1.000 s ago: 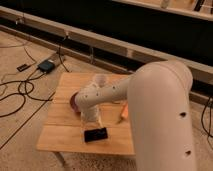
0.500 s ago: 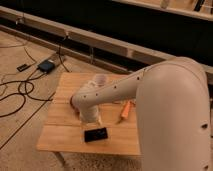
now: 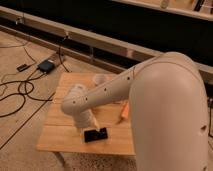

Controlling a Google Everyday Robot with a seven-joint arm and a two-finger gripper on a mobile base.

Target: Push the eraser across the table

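Note:
The eraser (image 3: 95,134), a flat black slab, lies near the front edge of the light wooden table (image 3: 57,137). My gripper (image 3: 89,124) hangs at the end of the white arm, right behind and above the eraser's left end. Whether it touches the eraser cannot be told. The arm (image 3: 115,87) reaches in from the right across the table's middle and hides much of the top.
An orange marker (image 3: 124,112) lies on the table right of the eraser. A clear cup (image 3: 101,78) stands at the table's back. On the floor to the left are a black box (image 3: 46,66) and cables (image 3: 15,92). A low rail (image 3: 100,42) runs behind.
The arm has swung left and higher over the table, and now covers the purple bowl seen earlier. The eraser stays in the same place.

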